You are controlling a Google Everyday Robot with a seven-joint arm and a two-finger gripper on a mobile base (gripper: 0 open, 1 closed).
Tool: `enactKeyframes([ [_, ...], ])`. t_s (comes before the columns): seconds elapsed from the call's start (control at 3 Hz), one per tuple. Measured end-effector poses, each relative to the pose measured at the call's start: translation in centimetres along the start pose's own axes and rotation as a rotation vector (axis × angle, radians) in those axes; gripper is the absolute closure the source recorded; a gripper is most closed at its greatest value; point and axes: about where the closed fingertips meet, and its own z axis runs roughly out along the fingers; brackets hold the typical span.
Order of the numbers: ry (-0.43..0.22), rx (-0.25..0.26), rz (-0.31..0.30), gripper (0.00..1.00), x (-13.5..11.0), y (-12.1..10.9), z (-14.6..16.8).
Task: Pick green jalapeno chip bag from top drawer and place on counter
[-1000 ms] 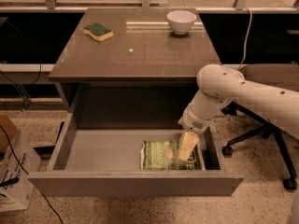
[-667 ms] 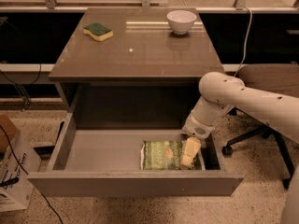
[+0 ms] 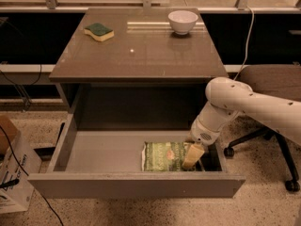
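The green jalapeno chip bag (image 3: 164, 156) lies flat on the floor of the open top drawer (image 3: 103, 152), near its front right corner. My gripper (image 3: 194, 156) reaches down into the drawer from the right on a white arm and sits at the bag's right edge, over or touching it. The counter (image 3: 141, 51) is the glossy grey-brown tabletop above the drawer.
A green-and-yellow sponge (image 3: 99, 31) lies at the counter's back left and a white bowl (image 3: 183, 21) at the back right. An office chair (image 3: 275, 102) stands to the right of the cabinet. A cardboard box (image 3: 11, 168) sits on the floor at the left.
My gripper has moved lower into the drawer, down to the right edge of the chip bag. The bag has not moved.
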Motion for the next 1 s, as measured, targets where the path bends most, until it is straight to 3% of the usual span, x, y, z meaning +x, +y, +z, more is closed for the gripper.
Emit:
enactKeyframes([
  [0.67, -0.073, 0.003, -0.007, 0.85, -0.7, 1.4, -2.3],
  [1.0, -0.151, 0.033, -0.030, 1.00, -2.6, 1.6, -6.8],
])
